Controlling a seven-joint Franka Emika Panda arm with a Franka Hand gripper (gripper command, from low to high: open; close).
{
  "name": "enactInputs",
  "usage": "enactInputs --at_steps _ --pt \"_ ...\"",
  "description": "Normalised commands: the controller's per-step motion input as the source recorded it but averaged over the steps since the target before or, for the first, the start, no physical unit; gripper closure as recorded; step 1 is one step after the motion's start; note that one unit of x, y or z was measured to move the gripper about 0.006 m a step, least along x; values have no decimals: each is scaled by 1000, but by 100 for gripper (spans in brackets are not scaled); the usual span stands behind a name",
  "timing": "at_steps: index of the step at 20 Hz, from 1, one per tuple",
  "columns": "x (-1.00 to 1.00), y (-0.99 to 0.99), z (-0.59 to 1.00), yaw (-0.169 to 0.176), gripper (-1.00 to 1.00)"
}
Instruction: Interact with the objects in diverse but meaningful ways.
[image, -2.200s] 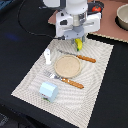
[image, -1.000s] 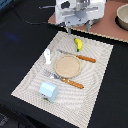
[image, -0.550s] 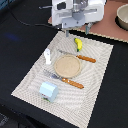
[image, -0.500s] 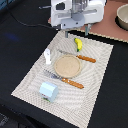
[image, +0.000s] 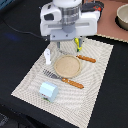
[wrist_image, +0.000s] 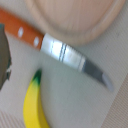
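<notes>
In the exterior view the gripper (image: 64, 44) hangs above the far edge of the plate (image: 67, 65); its fingers show below the arm's body, and they stand wide. The banana (image: 77, 45) lies just beyond the plate, beside the knife (image: 86, 58). In the wrist view the banana (wrist_image: 35, 106) lies just beside the knife (wrist_image: 60, 48) blade with the plate (wrist_image: 75, 17) rim past it; it is probably light, stiff, slick plastic, best pinched across its thick middle.
</notes>
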Motion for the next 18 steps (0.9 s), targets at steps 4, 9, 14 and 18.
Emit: enactInputs --at_steps 4,9,14,18 --pt "234 -441 294 -181 -100" --pt "122 -367 55 -224 -100" --pt "87 -497 0 -137 -100" --pt "501 -400 30 -42 -100"
